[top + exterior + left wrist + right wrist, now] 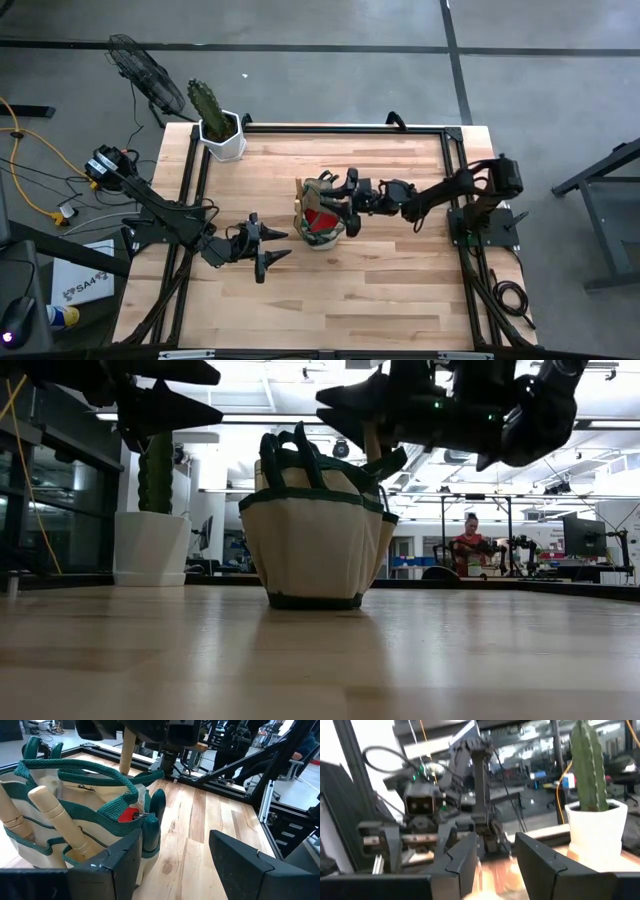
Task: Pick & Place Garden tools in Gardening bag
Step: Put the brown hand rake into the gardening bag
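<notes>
The gardening bag [320, 215] stood mid-table, wooden handles [55, 815] poking from it. The right gripper [352, 190] hung over its rim, clamped on a wooden-handled tool [127, 750]; the left gripper [272, 245] hovered just beside the bag, jaws apart

open left gripper [172, 865] faces the gardening bag [75, 800]; wooden handles [52, 815] and a red piece [129, 815] poke out

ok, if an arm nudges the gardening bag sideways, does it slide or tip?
The gardening bag probably slides or deforms rather than tipping: it looks soft fabric, wider than tall, sitting flat on the smooth table. Its loop handles look floppy. The wooden tool handles inside stand above the rim, so they might shift.
</notes>
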Robot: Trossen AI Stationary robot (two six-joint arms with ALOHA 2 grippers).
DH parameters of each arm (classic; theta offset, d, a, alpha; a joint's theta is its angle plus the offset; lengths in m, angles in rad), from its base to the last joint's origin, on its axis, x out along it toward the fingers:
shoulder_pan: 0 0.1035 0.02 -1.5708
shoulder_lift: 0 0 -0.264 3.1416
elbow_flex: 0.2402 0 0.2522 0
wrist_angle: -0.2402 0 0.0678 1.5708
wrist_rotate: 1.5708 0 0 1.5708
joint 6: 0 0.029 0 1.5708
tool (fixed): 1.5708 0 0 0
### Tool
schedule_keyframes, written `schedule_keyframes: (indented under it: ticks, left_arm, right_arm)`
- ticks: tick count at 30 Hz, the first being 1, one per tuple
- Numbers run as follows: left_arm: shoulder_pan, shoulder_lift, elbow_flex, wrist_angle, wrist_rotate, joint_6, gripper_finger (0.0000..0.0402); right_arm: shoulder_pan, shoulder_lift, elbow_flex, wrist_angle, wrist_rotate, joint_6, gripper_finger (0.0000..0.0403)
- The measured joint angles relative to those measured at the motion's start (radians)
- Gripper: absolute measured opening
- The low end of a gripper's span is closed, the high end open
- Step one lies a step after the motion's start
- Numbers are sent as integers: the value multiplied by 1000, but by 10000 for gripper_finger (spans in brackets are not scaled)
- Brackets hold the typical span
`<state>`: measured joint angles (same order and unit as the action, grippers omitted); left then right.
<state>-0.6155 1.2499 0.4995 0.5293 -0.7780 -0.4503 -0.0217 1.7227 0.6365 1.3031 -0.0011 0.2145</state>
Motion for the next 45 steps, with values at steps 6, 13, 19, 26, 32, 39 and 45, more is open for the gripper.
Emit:
schedule_keyframes:
  ticks: [6, 13, 19, 26, 32, 39, 45]
  left_arm:
    - [0, 0, 0, -3, 0, 0, 225]
    - [0, 0, 0, -1, 0, 0, 225]
    - [0, 0, 0, 0, 0, 0, 225]
    - [0, 0, 0, -2, 9, 0, 225]
    - [0, -1, 0, -4, 9, -4, 225]
    - [0, -1, 0, -4, 10, -6, 225]
    - [0, -1, 0, -4, 10, -6, 225]
  right_arm:
    - [-29, 19, 24, 9, -83, 53, 127]
    - [-15, 21, 78, -118, -104, 38, 127]
    - [-19, 22, 79, -197, -62, 23, 127]
    - [-21, 18, 79, -223, -42, 28, 127]
    - [-20, 14, 79, -215, -55, 25, 127]
    - [-20, 11, 79, -217, -54, 22, 127]
    - [-20, 11, 79, -217, -54, 18, 127]
